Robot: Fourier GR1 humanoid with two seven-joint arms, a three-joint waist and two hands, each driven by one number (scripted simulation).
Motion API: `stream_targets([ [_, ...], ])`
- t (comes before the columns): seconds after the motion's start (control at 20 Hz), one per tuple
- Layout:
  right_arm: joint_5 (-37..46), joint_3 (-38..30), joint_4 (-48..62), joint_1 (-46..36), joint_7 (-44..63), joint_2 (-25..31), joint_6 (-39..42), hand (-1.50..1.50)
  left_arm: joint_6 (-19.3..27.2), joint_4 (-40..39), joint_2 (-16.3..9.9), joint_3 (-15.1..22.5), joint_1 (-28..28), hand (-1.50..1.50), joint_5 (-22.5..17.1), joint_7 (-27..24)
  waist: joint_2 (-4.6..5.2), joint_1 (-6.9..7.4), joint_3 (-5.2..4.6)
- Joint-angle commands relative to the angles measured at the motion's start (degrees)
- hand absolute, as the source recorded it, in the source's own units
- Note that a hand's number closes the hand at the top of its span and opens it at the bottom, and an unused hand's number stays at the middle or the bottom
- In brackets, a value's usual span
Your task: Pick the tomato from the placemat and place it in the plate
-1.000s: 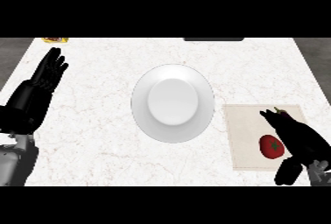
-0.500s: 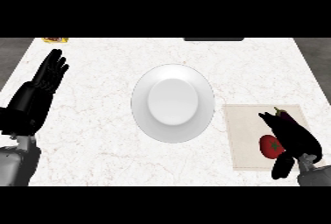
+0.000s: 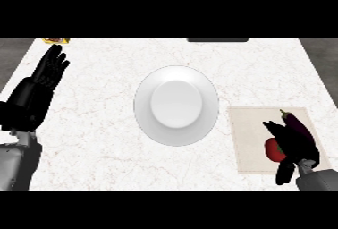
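The red tomato (image 3: 272,150) lies on the beige placemat (image 3: 251,134) at the right of the counter. My right hand (image 3: 295,142) hovers right over it and covers its right side, fingers fairly straight and pointing up-left, thumb hanging towards the lower edge; it is open. The white plate (image 3: 175,105) stands in the counter's middle, left of the placemat, with nothing in it. My left hand (image 3: 46,76) rests open at the far left, fingers up.
A dark purple eggplant (image 3: 294,121) with a green stem lies on the placemat just behind my right hand, partly hidden by it. A small yellow object (image 3: 55,40) shows at the counter's back left corner. White marble counter (image 3: 99,147) surrounds the plate.
My right hand has shifted slightly to the left and now sits over the tomato, hiding part of it. The left hand has barely shifted.
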State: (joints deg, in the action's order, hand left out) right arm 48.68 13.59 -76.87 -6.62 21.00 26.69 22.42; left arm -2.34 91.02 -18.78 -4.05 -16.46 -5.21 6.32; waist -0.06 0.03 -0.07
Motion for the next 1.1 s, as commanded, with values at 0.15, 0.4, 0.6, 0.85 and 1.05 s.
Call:
stream_targets([
  [0.15,3.9,-0.4,0.3,-0.2,-7.7,-1.3,-10.6,1.50,-1.0,-2.5,0.4,-1.1,-1.1,0.00,0.3,-0.9,0.09,-0.16,0.09],
  [0.4,8.6,-3.4,-1.1,6.7,4.8,-6.1,-21.1,1.50,0.2,0.3,0.8,-1.0,0.4,0.00,0.8,0.9,-0.32,-1.53,0.06],
  [0.6,7.3,-10.7,-4.6,18.7,18.3,-9.4,-24.8,1.50,1.1,-0.5,-0.2,-3.4,4.7,0.00,1.2,-0.5,-1.64,-7.38,-0.23],
  [0.85,19.9,-5.1,-21.5,31.7,28.5,-14.4,-35.1,1.50,-0.2,1.9,-0.3,-2.4,4.7,0.00,0.7,-0.3,-1.13,-4.67,-0.23],
  [1.05,29.3,4.3,-36.5,41.2,32.4,-18.6,-37.5,1.50,-0.4,1.5,0.5,-2.2,4.8,0.00,0.7,-1.8,-0.65,-3.12,-0.21],
])
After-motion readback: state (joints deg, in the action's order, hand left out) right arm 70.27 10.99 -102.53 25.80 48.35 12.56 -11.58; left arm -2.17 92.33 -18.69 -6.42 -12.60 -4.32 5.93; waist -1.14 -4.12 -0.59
